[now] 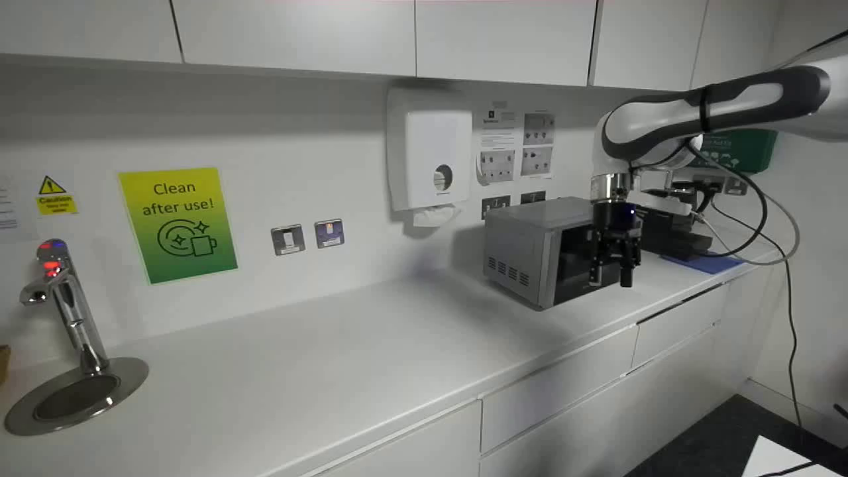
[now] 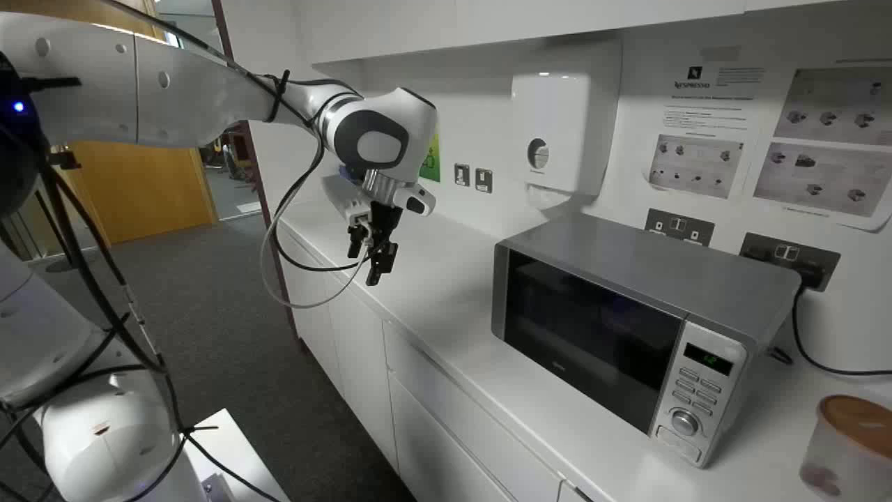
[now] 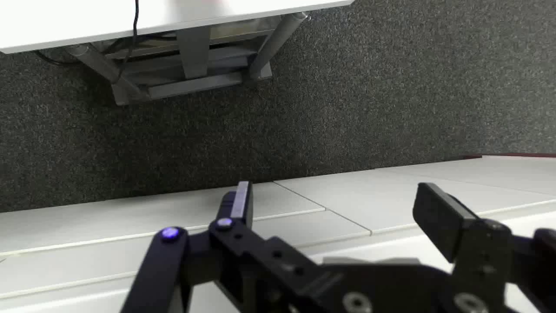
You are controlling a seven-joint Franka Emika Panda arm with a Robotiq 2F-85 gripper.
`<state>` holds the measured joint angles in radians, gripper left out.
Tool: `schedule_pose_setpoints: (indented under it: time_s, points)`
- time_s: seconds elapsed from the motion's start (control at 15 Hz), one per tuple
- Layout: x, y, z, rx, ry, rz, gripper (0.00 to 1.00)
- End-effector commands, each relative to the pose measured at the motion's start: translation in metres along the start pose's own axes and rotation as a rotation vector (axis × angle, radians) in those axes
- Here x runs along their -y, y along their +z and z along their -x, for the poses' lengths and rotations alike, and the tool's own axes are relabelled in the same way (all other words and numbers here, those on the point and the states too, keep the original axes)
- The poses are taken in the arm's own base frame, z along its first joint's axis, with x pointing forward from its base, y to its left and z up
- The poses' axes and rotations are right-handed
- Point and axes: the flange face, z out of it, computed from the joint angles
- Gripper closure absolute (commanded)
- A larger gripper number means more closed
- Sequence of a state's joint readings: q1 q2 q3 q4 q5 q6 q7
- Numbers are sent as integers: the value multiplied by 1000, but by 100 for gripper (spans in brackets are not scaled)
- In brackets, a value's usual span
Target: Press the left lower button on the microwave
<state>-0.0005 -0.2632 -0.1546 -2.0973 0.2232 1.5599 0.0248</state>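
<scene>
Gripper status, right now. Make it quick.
Gripper: open, holding nothing.

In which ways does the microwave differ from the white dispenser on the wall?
The microwave is silver-grey; the dispenser is white. The microwave stands on the counter, while the dispenser hangs on the wall. The microwave is wider than tall; the dispenser is taller than wide. Both are boxy.

Wht arm (image 2: pixel 188 97), dk trim (image 1: pixel 805 86), blk & gry cables (image 1: pixel 764 199); blk claw (image 3: pixel 337 201) w/ screws (image 3: pixel 357 301).
</scene>
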Motion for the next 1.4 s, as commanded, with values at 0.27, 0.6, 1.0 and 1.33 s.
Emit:
schedule_pose_setpoints:
  time_s: [0.27, 0.6, 1.0, 1.33]
  points:
    - [0, 0, 0, 1, 0, 0, 0]
    - [0, 0, 0, 1, 0, 0, 0]
    - [0, 0, 0, 1, 0, 0, 0]
    - [-23, 10, -18, -210, 78, 239, 0]
